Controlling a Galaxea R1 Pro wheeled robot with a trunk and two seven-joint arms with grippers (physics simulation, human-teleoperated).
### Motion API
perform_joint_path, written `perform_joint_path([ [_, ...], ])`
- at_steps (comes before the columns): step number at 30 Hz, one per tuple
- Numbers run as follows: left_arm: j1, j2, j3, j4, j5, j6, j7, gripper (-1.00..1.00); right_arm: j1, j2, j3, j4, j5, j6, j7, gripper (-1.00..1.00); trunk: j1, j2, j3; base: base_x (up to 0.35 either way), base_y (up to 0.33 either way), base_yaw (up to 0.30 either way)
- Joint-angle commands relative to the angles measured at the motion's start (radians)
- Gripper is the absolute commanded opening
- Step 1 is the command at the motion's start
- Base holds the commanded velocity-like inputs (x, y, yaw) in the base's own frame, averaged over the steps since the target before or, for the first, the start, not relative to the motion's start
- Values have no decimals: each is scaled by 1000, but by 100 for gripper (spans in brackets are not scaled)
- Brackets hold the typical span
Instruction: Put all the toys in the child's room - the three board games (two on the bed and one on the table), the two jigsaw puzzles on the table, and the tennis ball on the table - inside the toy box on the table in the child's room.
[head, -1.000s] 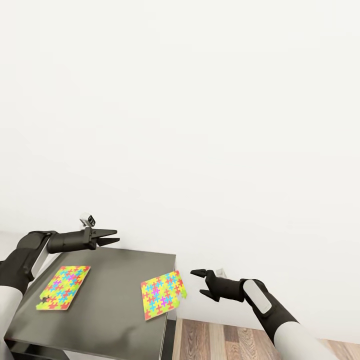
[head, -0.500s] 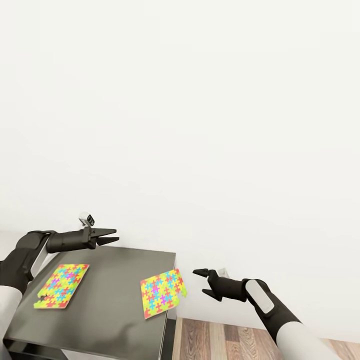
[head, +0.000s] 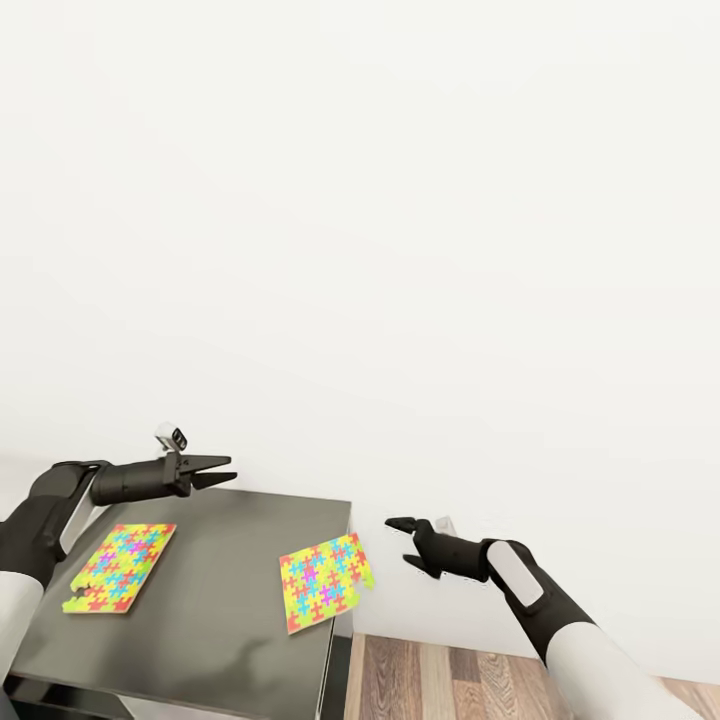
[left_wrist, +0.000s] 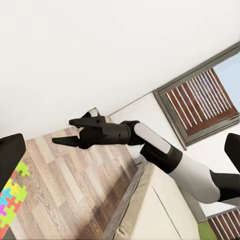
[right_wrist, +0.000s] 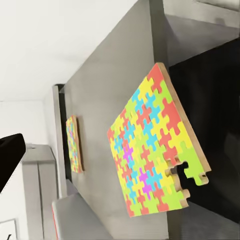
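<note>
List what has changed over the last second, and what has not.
The right gripper has risen slightly beside the table's edge, its jaws open and empty. The whole head view has shifted a little, so the camera has moved. The left gripper stays open above the dark-grey table. Both jigsaw puzzles, the left one and the right one overhanging the edge, lie untouched; nothing was grasped or released.

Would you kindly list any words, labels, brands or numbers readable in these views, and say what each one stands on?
None: no readable text anywhere.
The two jigsaw puzzles, one beside the left pincer and one at the dark-grey table edge near the right pincer, carry only coloured interlocking pieces.
The wall is blank.
</note>
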Motion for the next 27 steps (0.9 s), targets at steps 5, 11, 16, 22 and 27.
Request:
perform_joint_path([
  [5,-1,1,1,-2,-1,10,-4,100,-14,1,4,8,6,-6,2,100,19,-36,-17,0,0,0],
  [11,-1,0,1,-3,-3,10,-4,100,-16,4,4,13,7,-7,1,100,42,-78,-36,0,0,0],
  [16,-1,0,0,-2,-3,9,-4,100,-16,7,7,13,8,-7,1,100,62,-113,-51,0,0,0],
  [22,-1,0,1,-2,-3,8,-4,100,-16,9,11,13,9,-7,1,100,85,-155,-70,0,0,0],
  [27,-1,1,1,-2,-4,6,-4,100,-15,9,13,13,9,-7,1,100,104,-190,-86,0,0,0],
])
